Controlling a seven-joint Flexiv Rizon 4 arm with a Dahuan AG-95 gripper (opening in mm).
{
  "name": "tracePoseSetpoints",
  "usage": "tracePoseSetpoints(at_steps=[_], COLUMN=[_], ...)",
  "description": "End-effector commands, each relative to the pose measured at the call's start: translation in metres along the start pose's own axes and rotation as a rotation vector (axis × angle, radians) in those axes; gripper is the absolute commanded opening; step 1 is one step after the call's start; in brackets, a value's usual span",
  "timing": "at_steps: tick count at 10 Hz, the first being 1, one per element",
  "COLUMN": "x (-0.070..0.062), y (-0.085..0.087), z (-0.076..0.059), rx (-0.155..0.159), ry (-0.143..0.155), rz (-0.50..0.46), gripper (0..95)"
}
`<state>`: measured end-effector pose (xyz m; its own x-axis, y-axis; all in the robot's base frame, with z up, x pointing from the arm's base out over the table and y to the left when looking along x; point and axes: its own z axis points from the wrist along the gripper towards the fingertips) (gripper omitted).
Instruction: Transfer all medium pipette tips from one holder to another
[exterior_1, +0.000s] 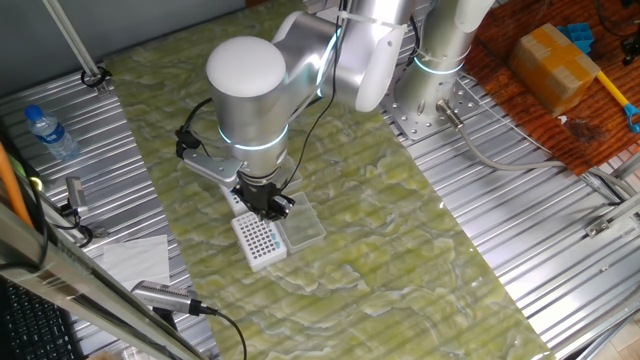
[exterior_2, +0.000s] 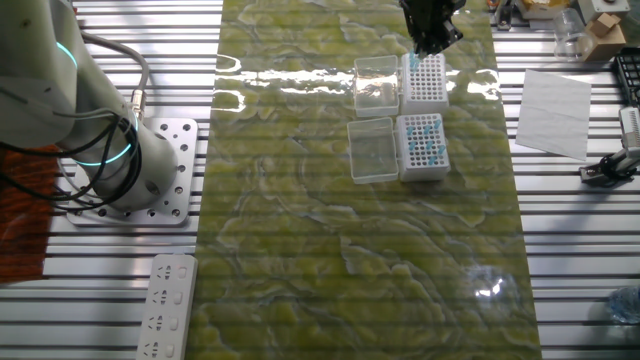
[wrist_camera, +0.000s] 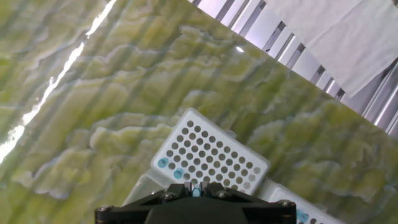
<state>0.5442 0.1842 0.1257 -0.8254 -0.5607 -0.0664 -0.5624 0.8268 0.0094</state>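
Observation:
Two white tip holders stand side by side on the green mat. The far one (exterior_2: 424, 82) is mostly bare holes; in the hand view (wrist_camera: 211, 155) it has two blue-topped tips (wrist_camera: 163, 163) in a corner. The near holder (exterior_2: 422, 146) carries several medium pipette tips (exterior_2: 425, 140) with light-blue tops. My gripper (wrist_camera: 196, 186) hangs over the edge of the mostly bare holder, also seen in the fixed views (exterior_1: 266, 207) (exterior_2: 433, 38). Its jaws are shut on one blue-topped tip (wrist_camera: 196, 192). The other fixed view shows the holder (exterior_1: 258, 239) just under the fingers.
Two clear lids (exterior_2: 377, 82) (exterior_2: 372, 150) lie left of the holders. A sheet of paper (exterior_2: 555, 108) lies to the right on the metal table. A water bottle (exterior_1: 50, 132), a power strip (exterior_2: 166, 305) and the arm's base (exterior_2: 150, 175) stand off the mat.

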Motion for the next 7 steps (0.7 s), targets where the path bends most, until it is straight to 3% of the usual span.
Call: tracePoseSetpoints(at_steps=[1, 7], x=[0.0001, -0.0004], y=[-0.0005, 0.0004], z=[0.0001, 0.0057], rx=[0.001, 0.004], ry=[-0.001, -0.006], rz=[-0.001, -0.003], gripper=[0.0, 0.0])
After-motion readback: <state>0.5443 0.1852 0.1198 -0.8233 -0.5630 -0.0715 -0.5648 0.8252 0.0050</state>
